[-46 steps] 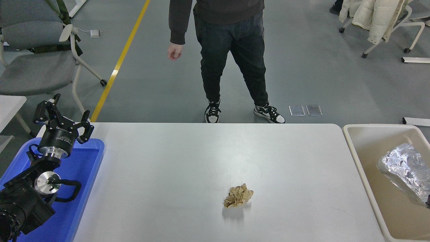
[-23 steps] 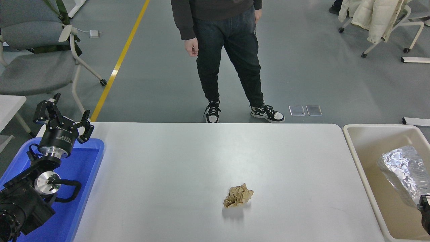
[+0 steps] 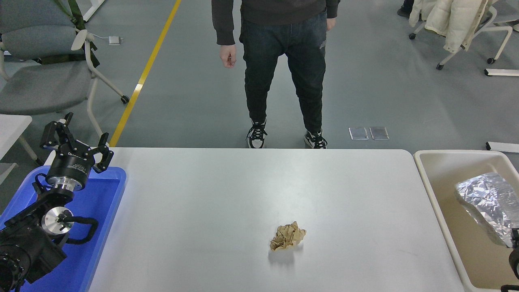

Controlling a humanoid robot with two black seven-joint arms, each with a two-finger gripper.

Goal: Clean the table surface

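Observation:
The white table surface [image 3: 227,194] fills the middle of the head view. A crumpled tan paper wad [image 3: 287,236] lies on it, right of centre and toward the near edge. My left gripper [image 3: 77,137] is parked over the far end of the blue tray [image 3: 106,190] at the lower left, fingers spread open and empty. Of my right arm only a small black part [image 3: 515,259] shows at the right edge, low over the cream bin [image 3: 429,178]; it is far from the paper wad.
A crumpled silver foil sheet [image 3: 486,205] lies in the cream bin. A person [image 3: 279,61] stands at the table's far edge, hands down. Chairs stand at the far left [image 3: 44,77] and far right [image 3: 454,24].
The person has shifted stance but still has both feet apart. The foil sheet has shifted a little in the bin. The black part of my right arm has come further in and now sits lower.

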